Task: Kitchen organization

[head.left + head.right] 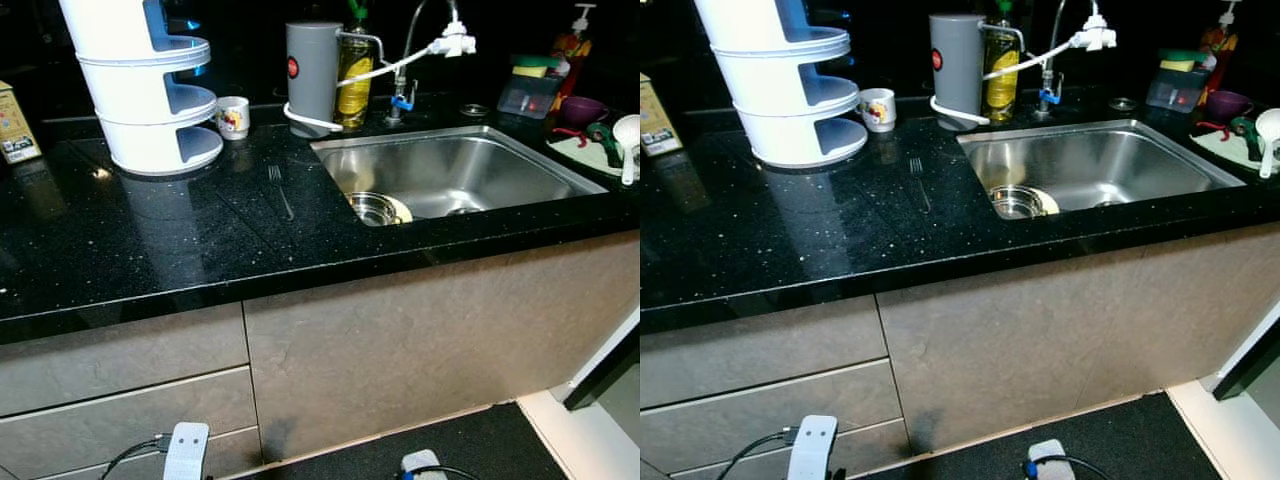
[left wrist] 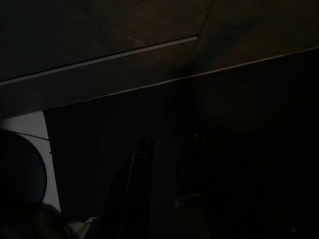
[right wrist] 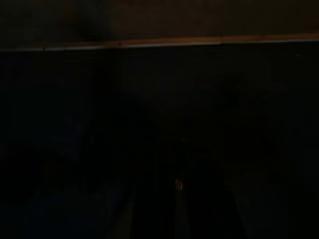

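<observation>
Both arms hang low by the drawers; I cannot tell how their fingers are set. Flat on the black tabletop [image 1: 120, 250] lies a thin, stiff, slippery fork [image 1: 279, 190]; grab its handle.

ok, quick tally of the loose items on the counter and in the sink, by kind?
Fork: 1
Mug: 1
Steel bowl in the sink: 1
White tiered rack: 1
Grey canister: 1
Oil bottle: 1
Purple bowl: 1
White ladle: 1
Box at the left edge: 1
Pump bottle: 1
Clear tub with a green lid: 1
Yellow item in the sink: 1
Total: at least 12
</observation>
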Available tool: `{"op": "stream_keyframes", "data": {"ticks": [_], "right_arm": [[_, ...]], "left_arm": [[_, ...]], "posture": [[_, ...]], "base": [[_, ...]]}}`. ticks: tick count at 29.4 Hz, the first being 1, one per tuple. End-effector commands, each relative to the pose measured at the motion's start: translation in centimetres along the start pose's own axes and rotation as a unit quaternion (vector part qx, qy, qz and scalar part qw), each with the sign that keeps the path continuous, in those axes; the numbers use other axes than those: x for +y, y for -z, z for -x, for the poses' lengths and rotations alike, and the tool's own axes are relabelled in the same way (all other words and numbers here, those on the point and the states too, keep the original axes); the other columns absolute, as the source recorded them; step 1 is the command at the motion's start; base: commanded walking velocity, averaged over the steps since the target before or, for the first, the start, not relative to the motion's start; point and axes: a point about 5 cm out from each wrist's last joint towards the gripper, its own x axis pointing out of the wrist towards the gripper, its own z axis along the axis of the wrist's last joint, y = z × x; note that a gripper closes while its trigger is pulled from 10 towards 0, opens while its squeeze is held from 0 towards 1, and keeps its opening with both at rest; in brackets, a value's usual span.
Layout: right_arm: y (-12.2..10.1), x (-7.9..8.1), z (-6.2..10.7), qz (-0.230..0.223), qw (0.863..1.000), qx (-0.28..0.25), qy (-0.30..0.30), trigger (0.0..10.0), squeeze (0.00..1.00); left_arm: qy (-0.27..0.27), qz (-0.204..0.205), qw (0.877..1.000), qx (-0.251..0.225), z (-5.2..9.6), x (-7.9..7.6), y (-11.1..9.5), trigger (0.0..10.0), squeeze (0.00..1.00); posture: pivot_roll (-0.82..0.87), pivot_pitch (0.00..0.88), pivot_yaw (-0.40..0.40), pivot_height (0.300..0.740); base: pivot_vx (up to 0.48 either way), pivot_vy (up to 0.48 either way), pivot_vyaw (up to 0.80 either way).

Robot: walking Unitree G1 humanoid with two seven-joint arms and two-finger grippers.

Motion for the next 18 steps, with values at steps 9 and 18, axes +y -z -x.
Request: {"op": "stream_keyframes", "data": {"ticks": [9,18], "right_arm": [[0.35,0.56,0.00,0.021,1.000,0.004,-0.005,10.0,0.00],[1.01,0.23,0.22,0.027,0.999,0.018,-0.006,10.0,0.00]], "left_arm": [[0.015,-0.041,0.999,-0.002,0.84,0.01,1.51,10.0,0.00],[0.011,-0.029,0.999,-0.005,0.78,-0.26,1.35,10.0,0.00]], "posture": [[0.00,0.128,-0.015,0.740],[0.01,0.131,-0.019,0.740]], "base": [[0.000,0.000,0.44],[0.000,0.000,0.66]]}}
